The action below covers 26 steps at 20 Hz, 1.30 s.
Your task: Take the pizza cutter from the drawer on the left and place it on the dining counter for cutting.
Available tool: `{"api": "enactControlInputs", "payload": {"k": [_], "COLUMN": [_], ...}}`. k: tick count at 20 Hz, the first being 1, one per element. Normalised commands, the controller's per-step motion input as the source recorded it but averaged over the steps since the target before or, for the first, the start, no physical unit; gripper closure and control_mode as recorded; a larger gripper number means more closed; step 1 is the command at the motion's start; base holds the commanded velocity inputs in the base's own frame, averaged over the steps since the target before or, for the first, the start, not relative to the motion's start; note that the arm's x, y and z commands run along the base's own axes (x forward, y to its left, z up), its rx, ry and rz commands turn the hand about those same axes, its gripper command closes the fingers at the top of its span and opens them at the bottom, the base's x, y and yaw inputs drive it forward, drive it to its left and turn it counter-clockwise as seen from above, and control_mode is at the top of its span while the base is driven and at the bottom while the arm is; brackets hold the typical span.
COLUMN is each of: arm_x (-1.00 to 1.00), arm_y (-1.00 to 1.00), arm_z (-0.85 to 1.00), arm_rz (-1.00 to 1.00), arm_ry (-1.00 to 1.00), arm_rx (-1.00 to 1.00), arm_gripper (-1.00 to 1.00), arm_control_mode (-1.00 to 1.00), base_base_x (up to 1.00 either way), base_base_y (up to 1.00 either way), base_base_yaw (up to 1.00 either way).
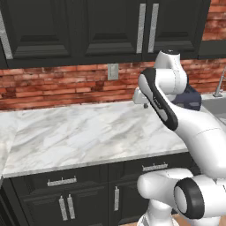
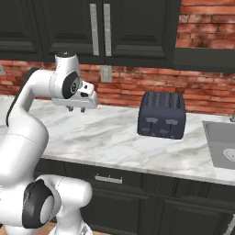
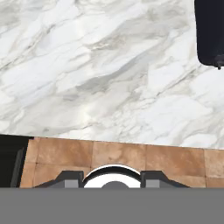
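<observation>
Pizza cutter hunting is the step in hand, I'd say, since all the drawers in sight are shut and the cutter itself isn't anywhere I can spot; my guess is it's inside one of them.

Left base view: the arm is folded up over the marble desk, with the tool hanging above the back half of it, near the right end. Under the front edge there's a drawer toward the left with a horizontal silver bar, closed flat. A second one like it sits further right. Doing this well probably means dropping the hand low in front of the front edge, squaring up to the bar and pulling straight out, not at an angle.

Right base view: the tool hovers above the desk, touching nothing, well apart from the dark toaster that stands toward the right end, short of the sink. Tips look small and near each other, but I honestly can't tell how wide they are.

Hand view: camera looks down on marble, the desk's front edge and tiled floor beyond it. Nothing sits between the tips, so it holds nothing.
</observation>
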Motion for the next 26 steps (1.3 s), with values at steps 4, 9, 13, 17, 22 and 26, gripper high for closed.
{"api": "enactControlInputs", "payload": {"k": [4, 9, 13, 17, 22, 26], "arm_x": [-0.17, -0.64, -0.83, -0.84, -0.33, -0.46], "arm_y": [0.06, 0.81, 1.0, 0.92, 0.87, 0.88], "arm_z": [0.0, 0.0, -0.03, -0.07, -0.23, -0.7], "arm_rz": [0.0, 0.02, 0.12, 0.24, 0.31, 0.25], "arm_ry": [0.0, -0.01, 0.0, 0.0, -0.01, -0.15], "arm_rx": [0.0, -0.09, -0.18, -0.17, -0.23, -0.25], "arm_gripper": [-1.0, -1.0, -1.0, -1.0, -1.0, -1.0], "arm_control_mode": [-1.0, -1.0, -1.0, -1.0, -1.0, -1.0], "base_base_x": [0.0, 0.0, 0.0, 0.0, 0.0, 0.0], "base_base_y": [0.0, 0.0, 0.0, 0.0, 0.0, 0.0], "base_base_yaw": [0.0, 0.0, 0.0, 0.0, 0.0, 0.0]}}
